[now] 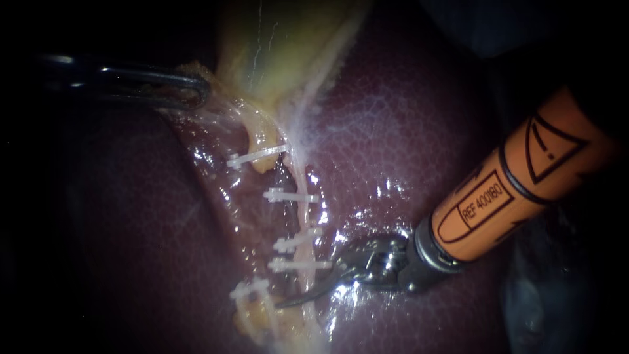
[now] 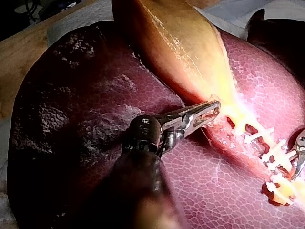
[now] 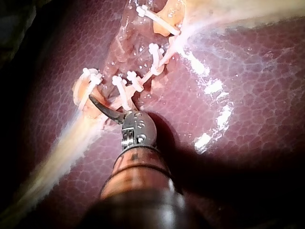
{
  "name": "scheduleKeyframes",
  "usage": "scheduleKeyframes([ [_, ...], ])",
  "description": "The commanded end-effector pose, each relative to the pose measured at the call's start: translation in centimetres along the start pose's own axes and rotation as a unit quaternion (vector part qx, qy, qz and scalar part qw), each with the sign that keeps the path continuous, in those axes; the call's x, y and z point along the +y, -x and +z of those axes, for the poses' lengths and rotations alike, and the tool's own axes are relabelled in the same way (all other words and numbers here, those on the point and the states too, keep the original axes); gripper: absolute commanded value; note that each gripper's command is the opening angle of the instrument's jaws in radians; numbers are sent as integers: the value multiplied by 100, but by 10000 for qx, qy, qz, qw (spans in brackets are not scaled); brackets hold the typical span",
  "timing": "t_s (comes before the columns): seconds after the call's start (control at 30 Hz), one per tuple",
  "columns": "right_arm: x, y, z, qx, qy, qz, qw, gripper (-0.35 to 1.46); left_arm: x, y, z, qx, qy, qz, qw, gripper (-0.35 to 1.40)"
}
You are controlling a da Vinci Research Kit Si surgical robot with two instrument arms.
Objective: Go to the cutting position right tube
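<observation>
Right tube (image 1: 303, 219) leaves the narrow end of the gallbladder (image 1: 282, 46) as a thin pale strand. Its long axis points straight away from the gallbladder, across the dark red liver (image 1: 406, 131). Three white clips (image 1: 291, 195) sit across it, one close to the gallbladder and two close together farther off.

The right instrument (image 1: 524, 177) comes in across the liver, roughly at right angles to the tube. Its end effector (image 1: 291, 301) is a slim curved tip, and the blades lie together with nothing held. The tip crosses the tube just past the clip farthest from the gallbladder. Whether it touches the tube or passes over it cannot be told. Seen from the right wrist, the curved tip ends near another clip on an orange stump (image 3: 83, 93), on the side away from the gallbladder.

The left instrument (image 1: 118, 78) reaches the gallbladder's narrow end from the other side. Its end effector (image 1: 196, 88) is narrow, closed on the gallbladder's edge. Thin glistening tissue stretches from that grip toward the tube.
</observation>
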Motion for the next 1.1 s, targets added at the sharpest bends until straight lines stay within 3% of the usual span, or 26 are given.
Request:
scheduleKeyframes([
  [0.03,0,0,0,0,-1,-2,10000,137,1,-1,0,1,0,-4,10000,-35],
  [0.27,0,-1,-1,11,9,2,10000,137,1,-1,1,1,1,-3,10000,-35],
  [0.43,1,-3,-10,6,-14,11,10000,127,1,-1,1,3,-14,-3,10000,-35],
  [0.83,15,-34,-43,193,125,158,9996,122,1,-2,1,7,-42,0,10000,-35],
  [1.1,18,-41,-47,208,127,187,9995,122,1,-2,1,5,-41,-29,10000,-35],
])
